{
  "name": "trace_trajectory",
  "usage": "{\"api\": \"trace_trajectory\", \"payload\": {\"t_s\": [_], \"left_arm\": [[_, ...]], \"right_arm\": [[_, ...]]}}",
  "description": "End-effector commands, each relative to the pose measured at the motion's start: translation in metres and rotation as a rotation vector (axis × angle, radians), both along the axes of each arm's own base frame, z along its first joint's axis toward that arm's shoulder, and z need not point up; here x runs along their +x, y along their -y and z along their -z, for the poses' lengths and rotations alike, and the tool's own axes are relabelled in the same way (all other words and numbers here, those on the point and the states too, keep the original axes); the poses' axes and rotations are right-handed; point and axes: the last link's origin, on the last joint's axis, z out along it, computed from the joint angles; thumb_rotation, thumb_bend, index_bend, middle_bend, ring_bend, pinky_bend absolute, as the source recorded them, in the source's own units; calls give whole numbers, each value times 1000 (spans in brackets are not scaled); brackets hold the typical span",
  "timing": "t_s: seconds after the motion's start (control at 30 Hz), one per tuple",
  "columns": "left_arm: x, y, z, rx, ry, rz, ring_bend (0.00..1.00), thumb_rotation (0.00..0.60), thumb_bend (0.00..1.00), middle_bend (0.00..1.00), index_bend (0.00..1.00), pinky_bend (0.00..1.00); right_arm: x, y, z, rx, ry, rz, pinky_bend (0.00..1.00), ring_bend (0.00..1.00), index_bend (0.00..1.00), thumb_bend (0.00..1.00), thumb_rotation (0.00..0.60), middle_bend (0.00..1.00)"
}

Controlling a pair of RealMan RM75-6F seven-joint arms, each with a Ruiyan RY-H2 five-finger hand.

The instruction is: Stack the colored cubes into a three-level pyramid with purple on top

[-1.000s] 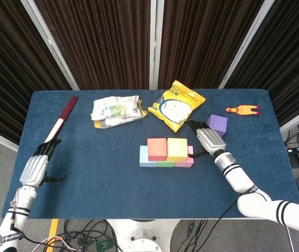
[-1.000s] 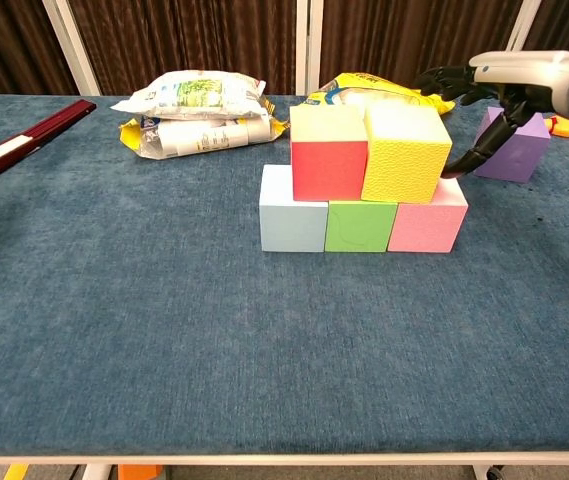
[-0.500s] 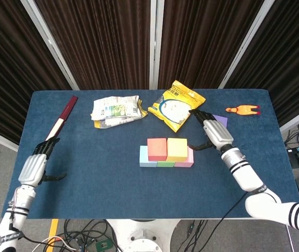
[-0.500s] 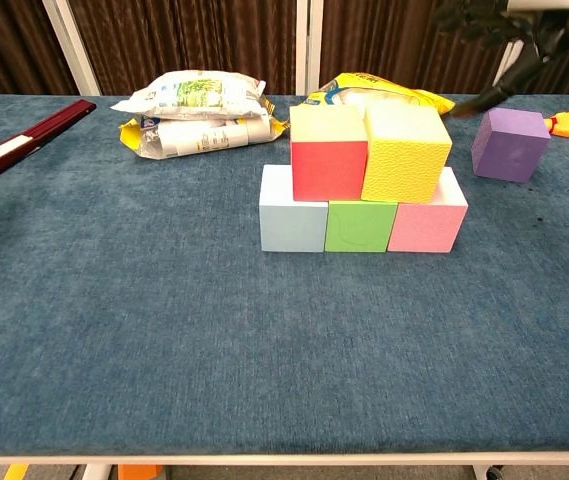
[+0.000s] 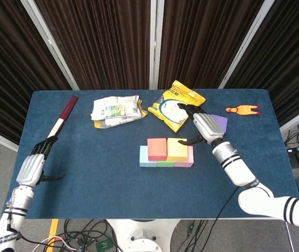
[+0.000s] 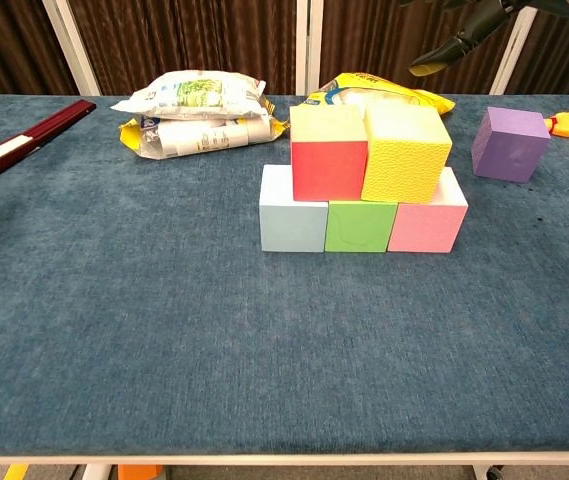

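Note:
A light blue cube (image 5: 147, 157), a green cube (image 6: 360, 226) and a pink cube (image 6: 427, 222) form a row. A red cube (image 5: 156, 148) and a yellow cube (image 5: 176, 149) sit on top of them. The purple cube (image 5: 220, 123) stands alone on the table to the right and further back, also seen as purple cube (image 6: 509, 143). My right hand (image 5: 204, 126) hovers high between the yellow cube and the purple cube, fingers spread, holding nothing; only its fingers (image 6: 462, 38) show in the chest view. My left hand (image 5: 33, 167) is near the table's left front edge, empty.
A crumpled white bag (image 5: 116, 110) and a yellow snack bag (image 5: 175, 105) lie behind the stack. A red and white stick (image 5: 65, 114) lies at the far left. An orange toy (image 5: 242, 109) lies at the back right, beyond the purple cube.
My right hand rose from beside the pink cube and swung left, above the stack's right side. The purple cube, partly covered before, now shows whole. The left hand barely moved.

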Motion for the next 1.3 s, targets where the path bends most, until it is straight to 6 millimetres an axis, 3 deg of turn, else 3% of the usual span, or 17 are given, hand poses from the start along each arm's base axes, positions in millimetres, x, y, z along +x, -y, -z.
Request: {"api": "trace_trajectory", "payload": {"t_s": [0.03, 0.2, 0.33, 0.73, 1.03, 1.3], "left_arm": [[0, 0, 0, -3, -3, 0, 0, 600, 94, 0, 19, 8], [1, -1, 1, -1, -3, 4, 0, 600, 94, 0, 19, 8], [1, 0, 2, -5, -9, 6, 0, 600, 94, 1, 19, 8], [-4, 4, 2, -9, -17, -14, 0, 600, 94, 1, 19, 8], [-7, 2, 4, -17, -23, -24, 0, 600, 94, 1, 19, 8], [-9, -1, 6, -24, -20, -35, 0, 600, 94, 1, 19, 9]], "right_arm": [[-17, 0, -3, -63, -77, 42, 0, 0, 0, 17, 600, 113], [-53, 5, -22, -170, -251, 142, 0, 0, 0, 0, 600, 96], [-73, 9, -23, -197, -361, 217, 0, 0, 0, 0, 600, 77], [-106, 35, 16, -100, -552, 320, 0, 0, 0, 0, 600, 18], [-115, 48, 35, -112, -569, 353, 0, 0, 0, 0, 600, 141], [-116, 56, 45, -196, -587, 325, 0, 0, 0, 22, 600, 329]]}}
